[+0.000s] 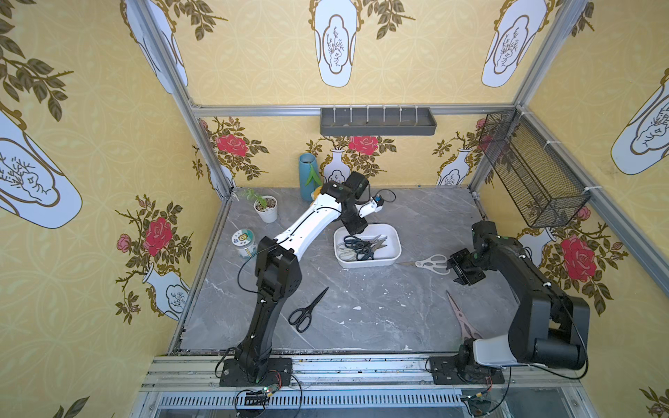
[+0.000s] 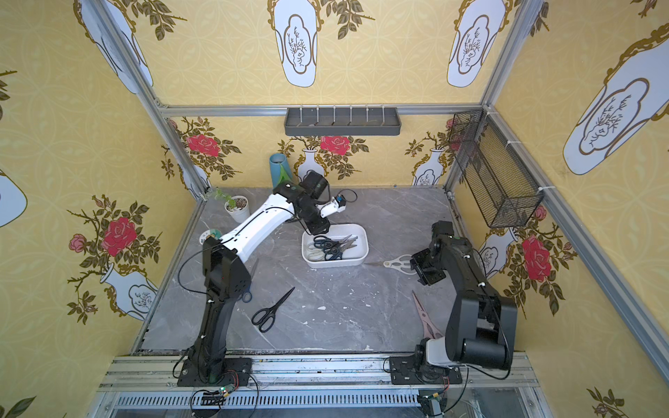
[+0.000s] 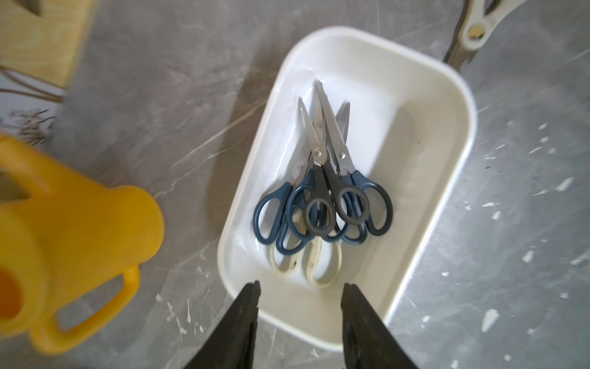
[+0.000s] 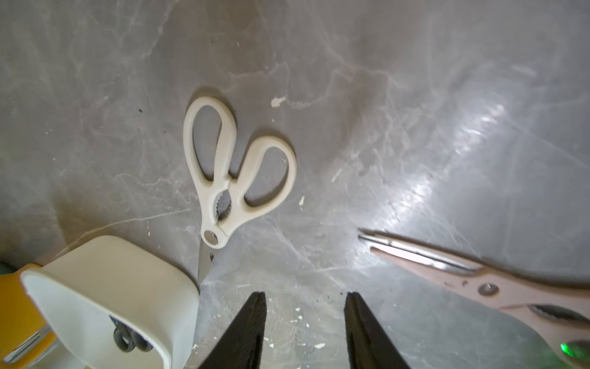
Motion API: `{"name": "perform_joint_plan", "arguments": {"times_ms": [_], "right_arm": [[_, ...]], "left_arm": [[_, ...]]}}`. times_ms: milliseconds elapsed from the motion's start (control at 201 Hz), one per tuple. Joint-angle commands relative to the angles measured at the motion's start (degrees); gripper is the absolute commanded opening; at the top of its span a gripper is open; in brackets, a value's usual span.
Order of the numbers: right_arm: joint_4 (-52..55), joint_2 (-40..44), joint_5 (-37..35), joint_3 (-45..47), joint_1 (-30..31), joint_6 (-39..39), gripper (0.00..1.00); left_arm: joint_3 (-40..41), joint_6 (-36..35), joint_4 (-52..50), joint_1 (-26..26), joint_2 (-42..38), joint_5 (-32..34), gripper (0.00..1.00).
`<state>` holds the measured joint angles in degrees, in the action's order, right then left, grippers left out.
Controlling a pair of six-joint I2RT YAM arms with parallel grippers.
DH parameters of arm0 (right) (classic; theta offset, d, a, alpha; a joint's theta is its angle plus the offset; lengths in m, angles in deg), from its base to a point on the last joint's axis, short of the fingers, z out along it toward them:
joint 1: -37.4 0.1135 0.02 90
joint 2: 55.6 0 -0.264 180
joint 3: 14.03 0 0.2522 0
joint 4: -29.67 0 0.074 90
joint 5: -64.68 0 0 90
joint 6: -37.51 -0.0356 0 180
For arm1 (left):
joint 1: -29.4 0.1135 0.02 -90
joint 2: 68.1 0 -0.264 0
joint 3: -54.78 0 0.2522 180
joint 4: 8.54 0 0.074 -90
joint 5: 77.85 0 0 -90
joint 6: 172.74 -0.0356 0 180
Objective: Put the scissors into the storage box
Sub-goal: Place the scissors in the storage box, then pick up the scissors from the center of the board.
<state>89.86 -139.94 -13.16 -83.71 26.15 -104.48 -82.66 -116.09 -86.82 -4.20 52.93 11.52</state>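
A grey marble-patterned tabletop (image 1: pixel 362 315), flecked with white chips, is carrying the scene. A white box (image 1: pixel 394 255) is sitting near its middle. Cream shears (image 1: pixel 429 263) are lying just beside the box's right end, blade tip pointing at it. Black scissors (image 1: pixel 307 310) are resting closed toward the front left, and pinkish shears (image 1: pixel 461 318) are lying toward the front right. Along the back left, a white plant pot (image 1: pixel 267 209), a blue vase (image 1: pixel 308 175), a yellow jug (image 3: pixel 79 239) and a lidded jar (image 1: pixel 244 243) are standing.
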Motion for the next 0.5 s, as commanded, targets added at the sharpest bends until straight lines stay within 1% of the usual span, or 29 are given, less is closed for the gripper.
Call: {"name": "perform_joint_plan", "arguments": {"times_ms": [0, 85, 194, 274, 374, 493], "right_arm": [[-1.39, -4.01, -3.28, -1.84, -0.16, 3.43, 0.43], [-1.27, -6.9, -4.91, -2.89, -0.09, 3.82, 0.42], [-2.4, -9.49, -5.66, -2.99, -0.01, 4.06, 0.41], [-4.06, -11.23, -4.47, -3.26, 0.31, 3.98, 0.4], [-4.68, -13.62, -4.68, -4.75, 2.15, 3.84, 0.39], [-5.12, -16.05, -5.48, -5.88, 3.75, 3.05, 0.38]], "left_arm": [[9.13, 7.91, -2.1, 4.41, -7.58, -6.67, 0.47], [19.0, 8.42, -0.18, 8.96, -15.48, -8.0, 0.46], [27.45, 9.31, 1.25, 15.56, -22.95, -11.31, 0.46], [32.01, 9.44, 2.03, 19.76, -27.12, -11.95, 0.45], [37.81, 8.94, 4.3, 22.6, -32.58, -11.7, 0.45], [42.73, 8.56, 4.57, 23.65, -36.28, -10.98, 0.44]]}}
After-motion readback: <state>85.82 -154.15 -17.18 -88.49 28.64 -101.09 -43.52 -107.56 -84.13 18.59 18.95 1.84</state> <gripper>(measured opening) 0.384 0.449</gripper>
